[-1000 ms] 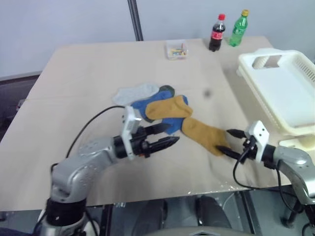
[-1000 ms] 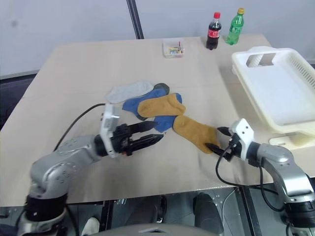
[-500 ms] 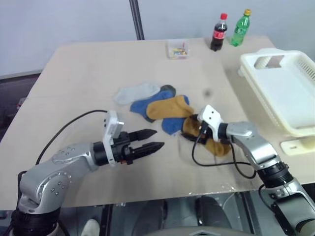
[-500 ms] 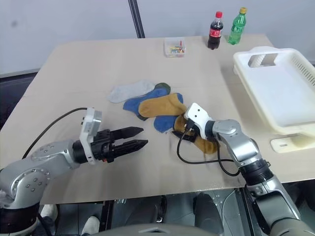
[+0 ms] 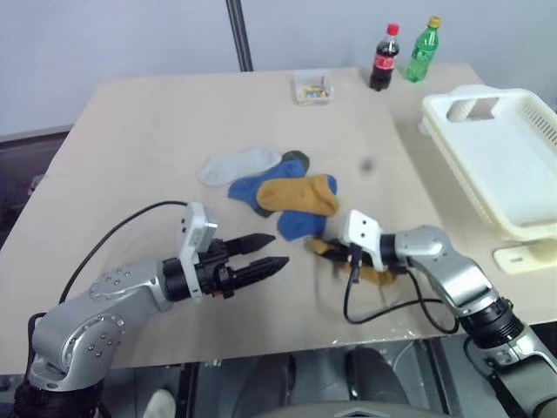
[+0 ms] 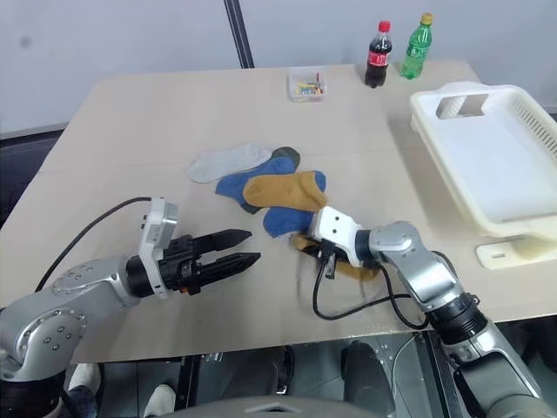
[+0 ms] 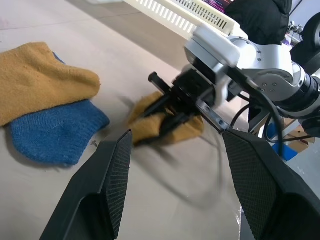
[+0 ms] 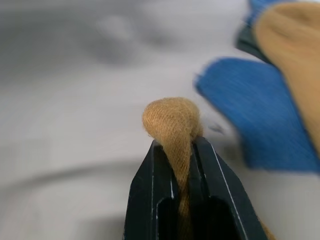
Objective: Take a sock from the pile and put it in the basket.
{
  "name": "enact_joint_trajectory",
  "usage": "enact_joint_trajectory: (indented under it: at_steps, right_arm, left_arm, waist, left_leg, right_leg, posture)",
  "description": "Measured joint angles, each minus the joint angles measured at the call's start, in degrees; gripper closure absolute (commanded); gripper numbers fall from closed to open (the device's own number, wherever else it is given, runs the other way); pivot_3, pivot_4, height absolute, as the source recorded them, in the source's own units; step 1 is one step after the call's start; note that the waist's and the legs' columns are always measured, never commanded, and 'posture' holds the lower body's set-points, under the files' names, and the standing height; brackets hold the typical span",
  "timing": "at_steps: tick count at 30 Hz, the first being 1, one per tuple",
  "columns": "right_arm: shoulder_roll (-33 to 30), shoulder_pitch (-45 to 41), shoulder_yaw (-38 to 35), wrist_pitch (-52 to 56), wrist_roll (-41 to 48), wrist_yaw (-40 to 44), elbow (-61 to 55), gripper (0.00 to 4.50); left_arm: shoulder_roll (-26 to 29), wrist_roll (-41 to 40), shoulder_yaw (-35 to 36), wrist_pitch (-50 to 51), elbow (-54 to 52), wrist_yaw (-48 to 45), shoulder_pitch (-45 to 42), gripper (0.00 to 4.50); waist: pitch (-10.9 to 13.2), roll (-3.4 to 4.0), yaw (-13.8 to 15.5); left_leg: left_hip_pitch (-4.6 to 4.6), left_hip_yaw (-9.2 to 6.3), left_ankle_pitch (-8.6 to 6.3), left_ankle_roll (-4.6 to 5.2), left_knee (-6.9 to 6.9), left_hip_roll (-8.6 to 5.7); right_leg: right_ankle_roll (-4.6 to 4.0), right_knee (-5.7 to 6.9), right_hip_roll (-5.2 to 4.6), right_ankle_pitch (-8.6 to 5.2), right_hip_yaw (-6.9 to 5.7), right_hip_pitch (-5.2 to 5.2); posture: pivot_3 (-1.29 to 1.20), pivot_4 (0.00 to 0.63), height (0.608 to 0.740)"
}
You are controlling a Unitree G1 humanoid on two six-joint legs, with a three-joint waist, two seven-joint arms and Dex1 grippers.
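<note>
The sock (image 5: pixel 374 273), mustard-yellow, lies bunched on the table at the near edge of the pile (image 5: pixel 278 187). My right gripper (image 5: pixel 324 250) points left and is shut on a fold of the sock (image 8: pixel 170 117). The pile holds a second mustard sock (image 5: pixel 296 193), blue socks (image 5: pixel 300 223) and a pale grey one (image 5: pixel 235 164). My left gripper (image 5: pixel 265 252) hovers open on the near side of the pile, fingers pointing at the right gripper (image 7: pixel 162 105), with nothing between them. The white basket (image 5: pixel 513 165) stands at the table's right edge.
A cola bottle (image 5: pixel 383 58), a green bottle (image 5: pixel 420 50) and a small clear box (image 5: pixel 312 87) stand at the far edge. A dark pole (image 5: pixel 237 35) rises behind the table. A small white piece (image 5: pixel 522 257) lies below the basket.
My right gripper swept left over the mustard sock and shut on it, bunching the fabric. My left arm drew back a little to the left, still open.
</note>
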Motion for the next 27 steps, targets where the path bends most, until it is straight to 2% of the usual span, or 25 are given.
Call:
enact_joint_trajectory:
  at_steps: [6, 9, 14, 20, 23, 24, 25, 26, 27]
  right_arm:
    - [2.71, 0.19, 2.62, -3.26, -3.66, -1.92, 0.91, 4.44]
    - [1.51, 0.21, 1.61, -6.29, -2.96, -0.42, 0.52, 4.44]
    - [-4.79, 1.18, -0.69, -7.66, 0.95, 5.71, -7.36, 4.44]
    - [-5.31, 1.77, -0.07, -4.77, 0.94, 5.65, -10.33, 4.44]
    - [-3.35, 1.75, 0.03, -3.17, 0.44, 3.87, -8.55, 3.41]
    - [-3.4, 1.76, 0.12, -3.14, 0.23, 3.89, -8.02, 2.88]
    - [-3.45, 1.76, 0.13, -3.17, -0.02, 3.84, -7.62, 2.64]
    - [-3.26, 1.76, 0.11, -3.4, -0.29, 3.55, -7.25, 1.92]
    - [-3.05, 1.77, 0.11, -3.47, -0.47, 3.3, -6.92, 1.85]
  left_arm:
    - [0.06, -0.36, -0.01, -0.01, 0.0, 0.05, -0.03, 1.38]
    - [0.07, -0.41, -0.05, -0.01, -0.01, 0.02, -0.02, 1.38]
    - [0.12, -0.44, -0.07, -0.01, -0.02, 0.01, 0.04, 1.38]
    - [0.12, -0.84, -0.33, 0.0, -0.01, -0.2, -0.02, 1.38]
    - [0.12, -0.85, -0.51, 0.0, 0.0, -0.35, -0.54, 1.38]
    - [0.13, -0.84, -0.51, 0.0, 0.0, -0.37, -0.67, 1.38]
    - [0.12, -0.84, -0.51, 0.0, 0.0, -0.38, -0.7, 1.38]
    - [0.13, -0.85, -0.51, 0.02, 0.01, -0.41, -0.7, 1.38]
    - [0.16, -0.87, -0.51, 0.02, 0.01, -0.48, -0.71, 1.38]
  waist:
    - [0.0, 0.0, -0.01]
    - [0.0, 0.0, 0.16]
    - [0.01, 0.0, 0.13]
    - [0.01, 0.0, 0.08]
    - [0.0, -0.01, 0.08]
    - [0.0, -0.01, 0.12]
    - [0.0, -0.01, 0.17]
    - [0.0, -0.01, 0.17]
    - [0.01, 0.0, 0.16]
  left_leg:
    - [0.01, 0.0, 0.0, -0.01, 0.0, -0.01]
    - [-0.01, -0.01, 0.0, -0.01, 0.0, -0.02]
    - [-0.01, -0.03, 0.0, 0.0, 0.0, -0.01]
    - [0.01, -0.02, 0.0, -0.01, -0.02, 0.04]
    - [0.01, 0.01, 0.0, -0.01, -0.01, 0.02]
    - [0.01, 0.0, 0.0, -0.01, -0.01, 0.01]
    - [0.0, -0.01, 0.0, -0.01, -0.01, 0.01]
    - [0.0, -0.01, 0.0, -0.01, -0.01, 0.01]
    - [0.0, -0.01, 0.0, -0.01, -0.02, 0.01]
  right_leg:
    - [0.0, 0.01, 0.0, 0.0, 0.0, 0.0]
    - [0.0, -0.02, -0.02, 0.0, -0.02, 0.0]
    - [0.0, -0.04, -0.02, 0.0, -0.02, 0.01]
    - [0.0, -0.01, 0.01, 0.0, -0.02, 0.01]
    - [0.0, -0.02, 0.0, 0.0, 0.0, 0.01]
    - [0.0, -0.02, 0.0, 0.0, 0.0, 0.01]
    - [0.0, -0.02, -0.01, 0.0, -0.02, 0.01]
    - [0.0, -0.03, 0.0, 0.0, -0.02, 0.01]
    - [0.0, -0.03, -0.01, 0.0, -0.01, 0.0]
  posture:
    - [0.0, 0.15, 0.74]
    - [0.0, 0.15, 0.74]
    - [0.0, 0.15, 0.74]
    - [0.0, 0.15, 0.74]
    - [0.0, 0.15, 0.74]
    - [0.0, 0.15, 0.74]
    - [0.0, 0.15, 0.74]
    - [0.0, 0.15, 0.74]
    - [0.0, 0.15, 0.74]
